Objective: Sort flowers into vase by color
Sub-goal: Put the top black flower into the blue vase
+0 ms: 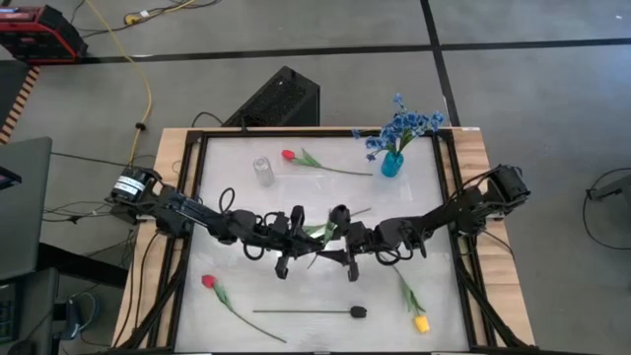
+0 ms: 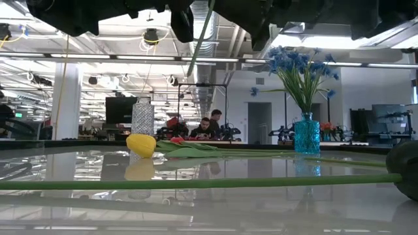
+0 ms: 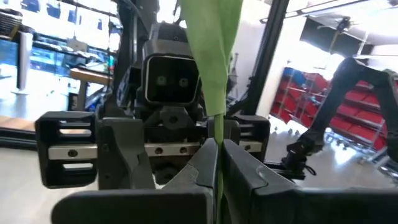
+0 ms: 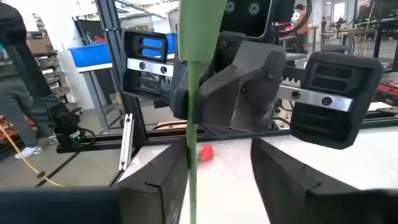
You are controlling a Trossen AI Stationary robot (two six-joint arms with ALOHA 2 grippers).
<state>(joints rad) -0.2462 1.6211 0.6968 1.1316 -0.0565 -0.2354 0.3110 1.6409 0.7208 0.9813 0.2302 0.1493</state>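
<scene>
The thin green flower stem (image 3: 217, 155) stands upright, pinched by the left gripper (image 3: 217, 163); the right gripper (image 4: 221, 163) faces it, fingers apart, from three o'clock.

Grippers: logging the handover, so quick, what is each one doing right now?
Left gripper: shut on the green flower stem.
Right gripper: open, with the same stem against one finger.
</scene>
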